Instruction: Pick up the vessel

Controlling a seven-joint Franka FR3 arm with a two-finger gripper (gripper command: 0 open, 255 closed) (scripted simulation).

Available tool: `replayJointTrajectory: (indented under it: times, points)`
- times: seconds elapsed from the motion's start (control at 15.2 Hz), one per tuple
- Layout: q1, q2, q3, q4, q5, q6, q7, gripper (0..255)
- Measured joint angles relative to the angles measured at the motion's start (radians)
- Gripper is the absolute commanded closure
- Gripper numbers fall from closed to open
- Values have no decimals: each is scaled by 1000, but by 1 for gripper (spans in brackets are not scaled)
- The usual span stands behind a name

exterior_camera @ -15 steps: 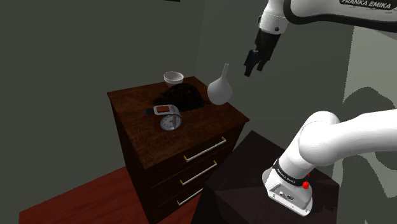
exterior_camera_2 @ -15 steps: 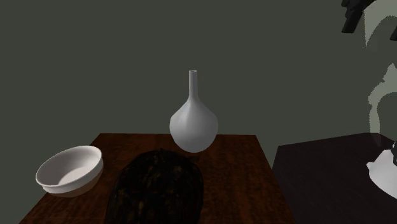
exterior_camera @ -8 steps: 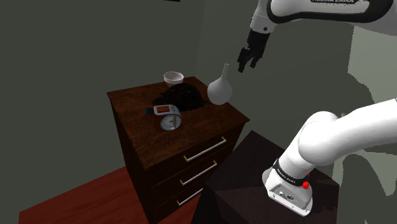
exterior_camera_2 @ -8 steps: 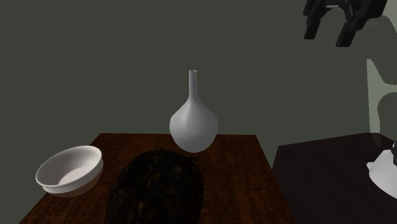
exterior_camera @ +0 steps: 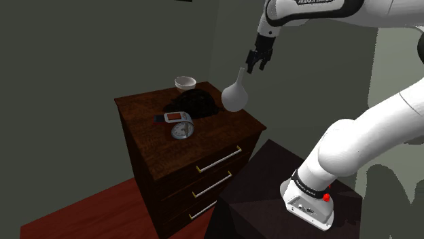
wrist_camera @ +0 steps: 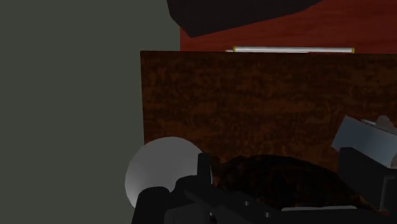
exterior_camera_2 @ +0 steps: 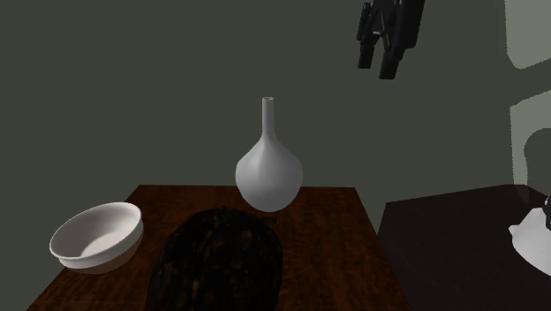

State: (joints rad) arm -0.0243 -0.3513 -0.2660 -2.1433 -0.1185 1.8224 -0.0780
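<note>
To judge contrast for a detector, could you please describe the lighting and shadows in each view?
Shoulder view: dim, soft shadows on the grey-green wall. Second exterior view: the pale grey long-necked vase stands out; the black end effector is nearly a silhouette. Wrist view: dark, the brown dresser top mottled.

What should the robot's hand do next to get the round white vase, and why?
Probably slide sideways until the open black gripper straddles the thin neck of the round white vase; it hangs above the neck and off to the second exterior view's right.
</note>
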Motion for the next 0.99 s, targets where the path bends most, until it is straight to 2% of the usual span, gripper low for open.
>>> replayJointTrajectory:
  times: [0.59,0.99]
  points:
    - [-37,364,-109,291,114,46,-151,0]
    - [-108,630,-138,564,228,4,-244,0]
